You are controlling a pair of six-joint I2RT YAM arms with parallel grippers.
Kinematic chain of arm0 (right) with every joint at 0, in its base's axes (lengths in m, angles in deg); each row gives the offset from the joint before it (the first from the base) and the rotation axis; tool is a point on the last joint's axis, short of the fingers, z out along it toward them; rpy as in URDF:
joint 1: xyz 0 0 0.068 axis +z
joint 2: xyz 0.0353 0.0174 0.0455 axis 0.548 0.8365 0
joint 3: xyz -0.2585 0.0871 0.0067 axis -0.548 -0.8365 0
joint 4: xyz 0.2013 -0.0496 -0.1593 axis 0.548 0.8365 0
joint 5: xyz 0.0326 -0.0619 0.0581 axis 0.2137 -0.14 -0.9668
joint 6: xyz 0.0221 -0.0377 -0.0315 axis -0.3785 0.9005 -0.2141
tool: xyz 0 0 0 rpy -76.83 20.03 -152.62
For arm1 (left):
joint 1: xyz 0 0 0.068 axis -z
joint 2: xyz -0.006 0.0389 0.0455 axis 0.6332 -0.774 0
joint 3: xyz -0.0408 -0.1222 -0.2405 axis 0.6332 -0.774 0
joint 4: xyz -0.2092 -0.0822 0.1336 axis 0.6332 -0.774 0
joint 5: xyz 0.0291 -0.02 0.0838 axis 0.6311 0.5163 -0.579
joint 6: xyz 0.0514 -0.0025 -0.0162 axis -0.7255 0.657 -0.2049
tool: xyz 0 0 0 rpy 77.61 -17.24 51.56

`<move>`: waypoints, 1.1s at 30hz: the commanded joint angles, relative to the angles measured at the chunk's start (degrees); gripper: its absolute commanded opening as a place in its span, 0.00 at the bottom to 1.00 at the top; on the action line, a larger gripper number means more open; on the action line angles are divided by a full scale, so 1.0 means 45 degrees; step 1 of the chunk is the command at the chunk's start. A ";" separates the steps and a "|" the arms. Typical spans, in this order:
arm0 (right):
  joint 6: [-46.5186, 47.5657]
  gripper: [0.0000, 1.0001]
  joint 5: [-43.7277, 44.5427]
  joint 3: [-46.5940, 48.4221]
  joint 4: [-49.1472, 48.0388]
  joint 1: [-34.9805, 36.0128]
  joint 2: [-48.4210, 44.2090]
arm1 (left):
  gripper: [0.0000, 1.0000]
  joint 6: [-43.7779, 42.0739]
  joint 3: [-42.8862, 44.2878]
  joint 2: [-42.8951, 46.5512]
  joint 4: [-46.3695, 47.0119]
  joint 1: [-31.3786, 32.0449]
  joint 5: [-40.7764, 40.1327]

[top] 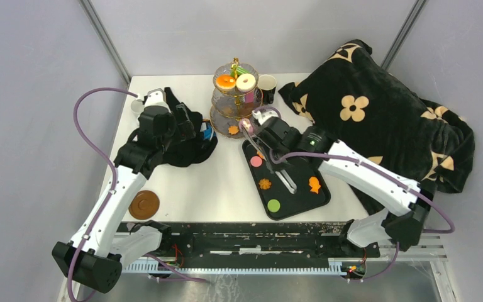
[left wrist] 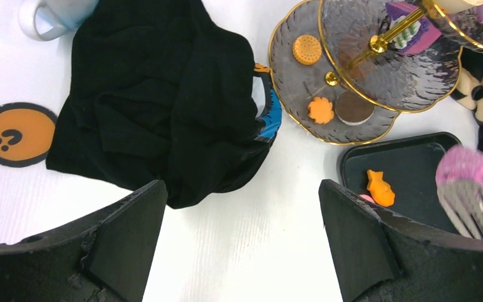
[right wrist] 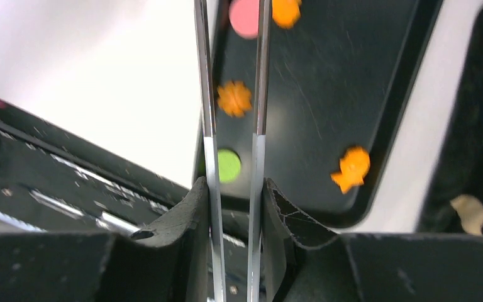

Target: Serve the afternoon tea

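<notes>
Top view: the right pincer (top: 269, 146) is clamped on metal tongs (top: 282, 171), whose long axis slants from far-left to near-right along the black tray (top: 302, 201). Their free end hangs between a flower cookie (top: 265, 184) and a fish cookie (top: 314, 184). A pink disc (top: 256, 161) lies just left of the shaft, and a green disc (top: 273, 205) lies nearer the bases. The tiered stand (top: 220, 116), carrying an orange donut (top: 226, 81) and a white donut (top: 246, 82), sits just beyond the tray, far-left of this pincer. The right arm is judged nearer to both. The left pincer (top: 185, 123) hangs over a black cloth (top: 195, 151) on the worktop (top: 226, 189), apart from the tray.

Left wrist view: the left pincer is spread wide and holds nothing. The stand's lowest tier shows 3 pieces. At the right edge, a pink blur is at the fork-like end of the metal tongs.

Right wrist view: both fingers (right wrist: 188, 214) press the 2 tong blades, with a gap left between the blades. The blades run off the top edge, so whether their tips grip anything cannot be told. A 5th piece, orange, is cut off at the top beside the pink disc
</notes>
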 commanded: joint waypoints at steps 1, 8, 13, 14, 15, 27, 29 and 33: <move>0.0704 0.25 0.0474 0.1735 -0.2632 -0.0259 0.1016 | 0.98 -0.0233 0.0371 0.0385 -0.0110 -0.0090 -0.0761; 0.1021 0.26 -0.0329 0.2981 -0.3428 -0.0796 0.2871 | 0.98 -0.0407 0.0460 0.0734 -0.0447 -0.0103 -0.1269; 0.1019 0.25 -0.0463 0.3486 -0.3730 -0.1013 0.3864 | 0.98 -0.0499 0.0383 0.0898 -0.0438 -0.0120 -0.1382; 0.0998 0.25 -0.0533 0.3522 -0.3854 -0.1057 0.4019 | 0.98 -0.0540 0.0388 0.0915 -0.0437 -0.0119 -0.1417; 0.0925 0.24 -0.0566 0.3647 -0.3894 -0.1114 0.4216 | 0.98 -0.0582 0.0355 0.0929 -0.0464 -0.0117 -0.1499; 0.0814 0.24 -0.0312 0.5727 -0.3976 -0.1580 0.6466 | 0.98 -0.1158 0.0190 0.1383 -0.0691 -0.0128 -0.2014; 0.0762 0.24 -0.0260 0.6166 -0.3925 -0.1676 0.6884 | 0.98 -0.1260 0.0151 0.1513 -0.0706 -0.0133 -0.2081; 0.0472 0.24 0.0122 0.6702 -0.3794 -0.1809 0.7541 | 0.98 -0.1400 0.0149 0.1738 -0.0798 -0.0135 -0.2249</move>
